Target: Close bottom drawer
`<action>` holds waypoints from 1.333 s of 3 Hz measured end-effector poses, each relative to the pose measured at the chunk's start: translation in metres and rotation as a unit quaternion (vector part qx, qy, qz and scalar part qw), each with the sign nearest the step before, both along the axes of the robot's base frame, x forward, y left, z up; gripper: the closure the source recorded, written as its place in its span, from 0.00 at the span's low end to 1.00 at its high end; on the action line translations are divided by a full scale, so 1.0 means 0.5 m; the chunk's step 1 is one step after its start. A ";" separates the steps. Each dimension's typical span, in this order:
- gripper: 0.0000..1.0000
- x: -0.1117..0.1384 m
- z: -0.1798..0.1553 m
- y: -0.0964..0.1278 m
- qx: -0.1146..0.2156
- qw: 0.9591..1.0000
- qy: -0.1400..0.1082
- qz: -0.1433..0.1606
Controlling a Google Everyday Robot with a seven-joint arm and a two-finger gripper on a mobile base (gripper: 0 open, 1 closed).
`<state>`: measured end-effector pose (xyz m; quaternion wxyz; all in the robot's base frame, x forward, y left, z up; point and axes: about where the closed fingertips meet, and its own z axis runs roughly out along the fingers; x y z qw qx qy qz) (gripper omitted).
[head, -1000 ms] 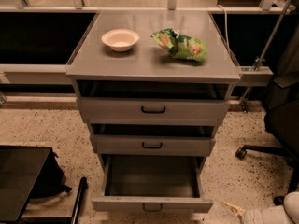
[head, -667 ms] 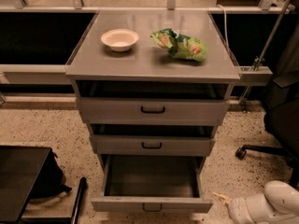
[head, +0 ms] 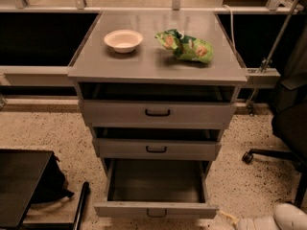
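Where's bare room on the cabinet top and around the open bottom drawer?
Cabinet top: bare front strip, and gap between bowl and chip bag. Bottom drawer interior: bare. Gripper sits low by its right front corner, crowding that side.

Jaws low rt, near btm drawer (head: 156, 210); front clear.

Grey bottom drawer (head: 156, 208), white claw (head: 230, 219) lower right — speckled beige floor (head: 53, 128)
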<state>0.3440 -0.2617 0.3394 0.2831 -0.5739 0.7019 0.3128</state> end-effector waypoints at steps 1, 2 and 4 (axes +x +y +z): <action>0.00 -0.070 -0.099 -0.005 0.033 0.999 0.016 -0.038; 0.00 -0.070 -0.099 -0.005 0.033 0.999 0.016 -0.038; 0.00 -0.065 -0.203 0.001 0.007 0.998 0.051 -0.048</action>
